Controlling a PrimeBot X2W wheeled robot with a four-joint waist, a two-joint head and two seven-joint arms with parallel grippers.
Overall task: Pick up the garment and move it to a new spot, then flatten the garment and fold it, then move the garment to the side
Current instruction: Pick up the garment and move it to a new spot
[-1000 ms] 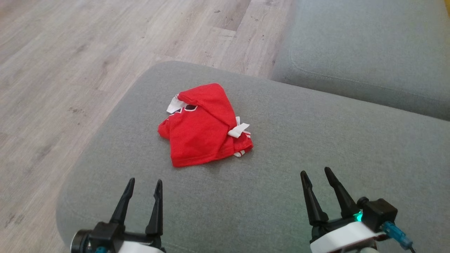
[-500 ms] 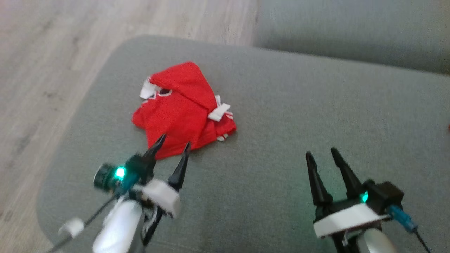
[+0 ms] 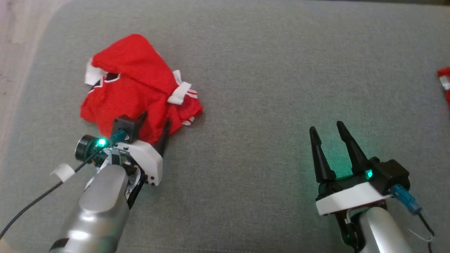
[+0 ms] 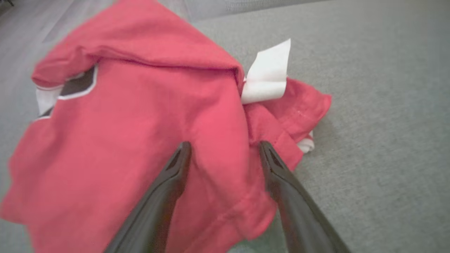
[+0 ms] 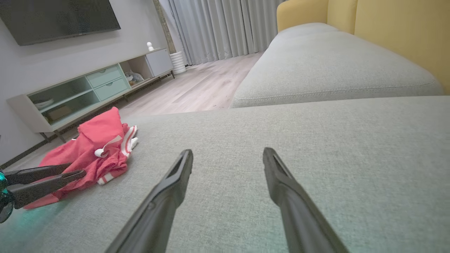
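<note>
crumpled red garment (image 3: pixel 137 88) with white trim and a small dark patch near its collar, lying in a loose heap on a grey sofa cushion (image 3: pixel 267 70), toward the cushion's left side, near the edge where pale wood floor (image 3: pixel 8 31) begins. left gripper (image 3: pixel 156 119) reaches over the heap's near edge. its two dark fingers are spread apart above the red cloth with nothing pinched between them, and whether the tips press into the fabric cannot be told. a green light (image 3: pixel 102 142) glows by its wrist. right gripper (image 3: pixel 326 125) sits well apart to the right, over bare cushion, its fingers likewise splayed and holding nothing. a scrap of another red and white item (image 3: pixel 444 82) peeks in at the far right edge of the head view. the right wrist view takes in the room behind — a low pale green cabinet (image 5: pixel 81 91), a dark screen (image 5: pixel 59 17) on the wall, grey curtains (image 5: pixel 225 28) and a yellow sofa back (image 5: pixel 386 31).
</note>
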